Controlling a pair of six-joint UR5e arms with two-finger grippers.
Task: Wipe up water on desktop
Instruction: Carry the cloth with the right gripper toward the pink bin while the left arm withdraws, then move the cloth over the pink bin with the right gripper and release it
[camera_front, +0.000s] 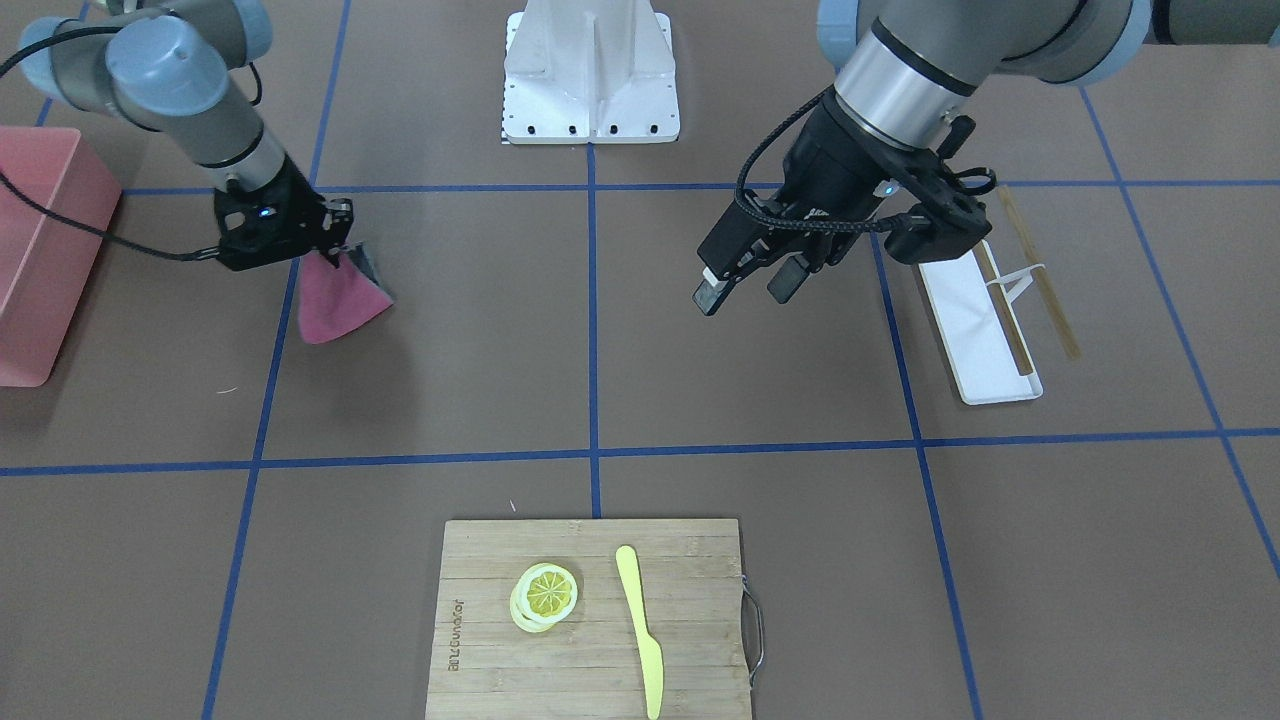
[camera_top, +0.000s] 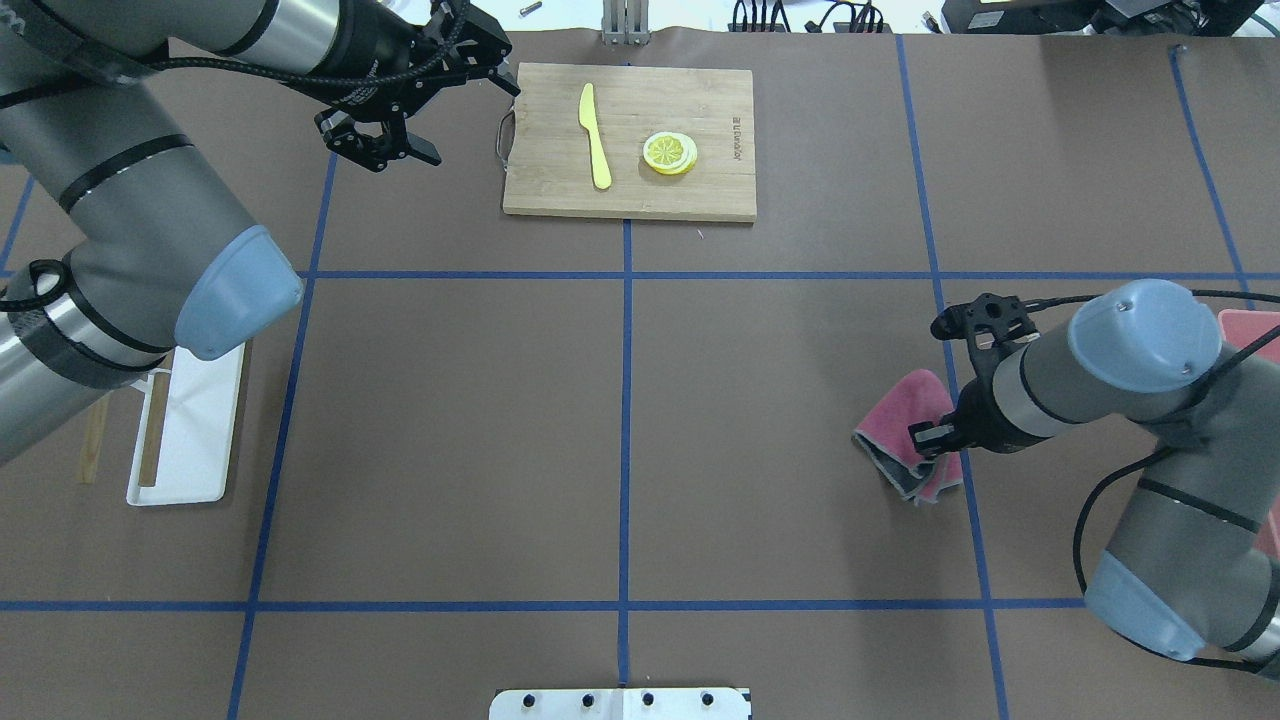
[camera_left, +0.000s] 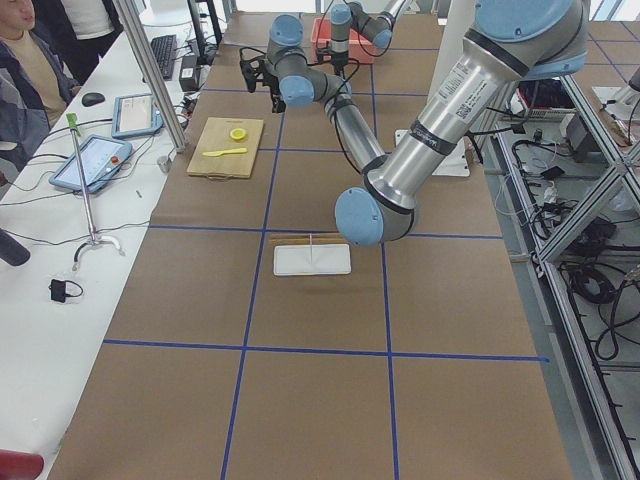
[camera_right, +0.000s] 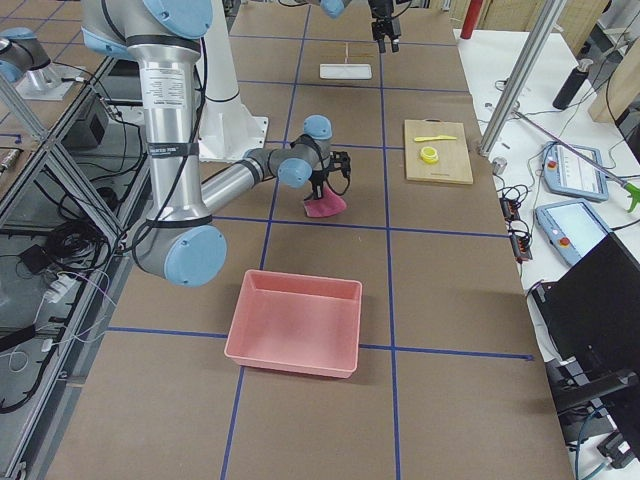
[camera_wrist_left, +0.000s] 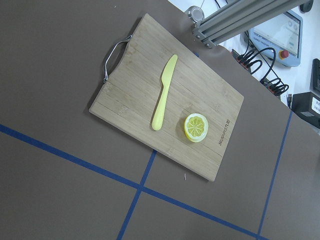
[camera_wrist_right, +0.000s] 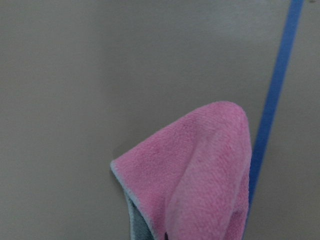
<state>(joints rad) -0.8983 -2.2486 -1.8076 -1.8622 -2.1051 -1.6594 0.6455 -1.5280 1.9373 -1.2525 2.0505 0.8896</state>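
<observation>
The brown desktop (camera_front: 450, 350) with blue tape lines fills the views; I see no water on it. My right gripper (camera_front: 335, 243) is shut on a pink cloth (camera_front: 335, 295) with a grey underside. The cloth hangs down and its lower edge touches the desktop beside a blue line. It also shows in the overhead view (camera_top: 900, 415) under my right gripper (camera_top: 937, 438), and in the right wrist view (camera_wrist_right: 200, 165). My left gripper (camera_front: 748, 290) is open and empty, held above the desktop; overhead it (camera_top: 385, 152) hovers left of the cutting board.
A bamboo cutting board (camera_top: 700, 195) holds a yellow knife (camera_top: 596, 135) and lemon slices (camera_top: 670, 152). A white tray (camera_front: 975, 330) with chopsticks lies beside my left arm. A pink bin (camera_front: 40, 250) stands by my right arm. The white robot base (camera_front: 590, 70) is at the table's edge.
</observation>
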